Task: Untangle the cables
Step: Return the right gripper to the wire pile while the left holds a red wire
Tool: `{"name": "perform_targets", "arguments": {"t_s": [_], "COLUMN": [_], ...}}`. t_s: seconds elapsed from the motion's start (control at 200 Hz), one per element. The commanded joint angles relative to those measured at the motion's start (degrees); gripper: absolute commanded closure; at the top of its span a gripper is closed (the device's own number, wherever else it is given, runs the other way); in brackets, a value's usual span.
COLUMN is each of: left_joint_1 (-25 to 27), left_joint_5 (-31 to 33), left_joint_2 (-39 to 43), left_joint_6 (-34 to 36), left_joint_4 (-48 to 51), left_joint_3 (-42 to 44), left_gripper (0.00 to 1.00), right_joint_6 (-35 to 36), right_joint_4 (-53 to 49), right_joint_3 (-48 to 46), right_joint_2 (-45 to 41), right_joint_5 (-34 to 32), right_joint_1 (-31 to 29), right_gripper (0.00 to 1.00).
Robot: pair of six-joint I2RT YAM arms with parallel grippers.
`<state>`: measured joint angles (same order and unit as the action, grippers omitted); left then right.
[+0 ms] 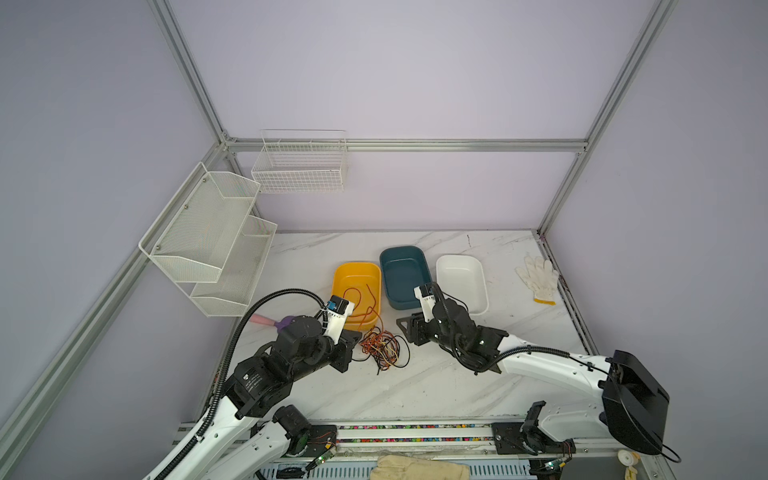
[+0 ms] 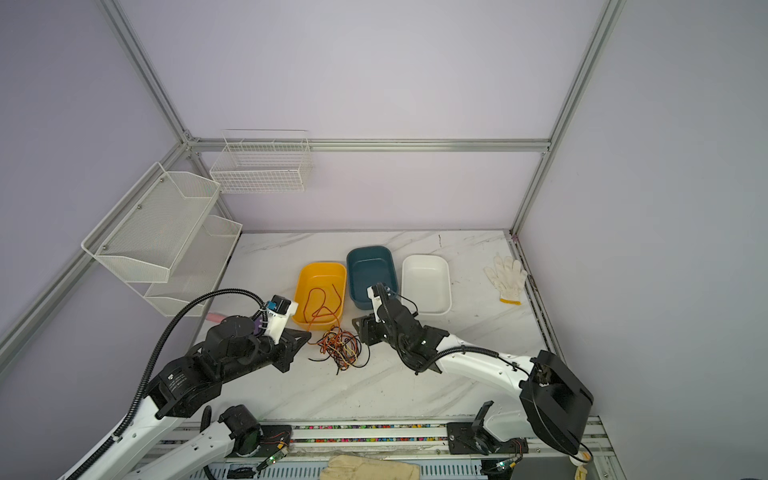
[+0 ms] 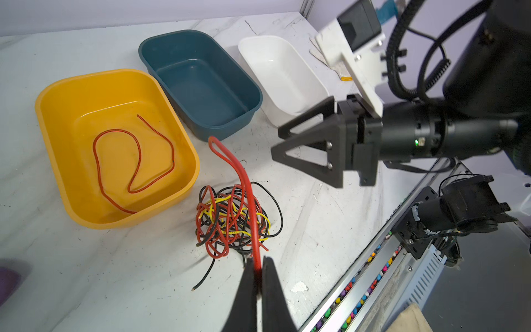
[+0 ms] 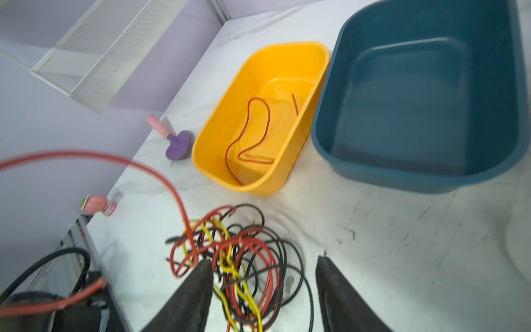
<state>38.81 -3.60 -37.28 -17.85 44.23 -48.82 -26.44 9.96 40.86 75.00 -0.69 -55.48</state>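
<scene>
Two grippers: my left gripper (image 3: 259, 276) clamps one red cable (image 3: 249, 201) rising from the tangled pile of thin red, black, yellow cables (image 3: 230, 221) on the marble tabletop (image 3: 316, 230); my right gripper (image 4: 264, 260) hovers over it, jaws apart. Step looks like strand extraction; next, pin pile, pull free. Beyond, three plastic tubs (image 3: 178, 31); yellow tub (image 3: 115, 72) holds one loose red cable (image 3: 173, 156).

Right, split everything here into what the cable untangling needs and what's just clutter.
Job:
tangle of cables
held red cable, pinched in the shut left gripper
right gripper, open at the tangle
loose red cable in the yellow tub
probably also the blue tub and white tub

Clutter:
white glove
purple tool
small pink toy
mesh shelf
wire basket
</scene>
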Motion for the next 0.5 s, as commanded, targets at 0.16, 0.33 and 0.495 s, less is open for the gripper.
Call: {"name": "perform_targets", "arguments": {"t_s": [0.16, 0.33, 0.495], "left_joint_1": [0.2, 0.2, 0.2], "left_joint_5": [1.7, 2.0, 2.2], "left_joint_2": [0.2, 0.2, 0.2], "left_joint_6": [0.1, 0.0, 0.0], "left_joint_4": [-0.8, -0.7, -0.7], "left_joint_3": [1.6, 1.7, 1.7], "left_gripper": [1.0, 1.0, 1.0], "right_joint_6": [-0.3, 1.9, 2.0], "right_joint_4": [9.0, 8.4, 4.8], "right_joint_3": [-3.4, 1.2, 6.1], "right_joint_2": [2.6, 11.9, 18.2], "right_joint_5": [-9.4, -14.1, -20.2], "right_joint_1": [-11.3, -15.1, -16.0], "right_gripper": [0.39, 0.39, 0.4]}}
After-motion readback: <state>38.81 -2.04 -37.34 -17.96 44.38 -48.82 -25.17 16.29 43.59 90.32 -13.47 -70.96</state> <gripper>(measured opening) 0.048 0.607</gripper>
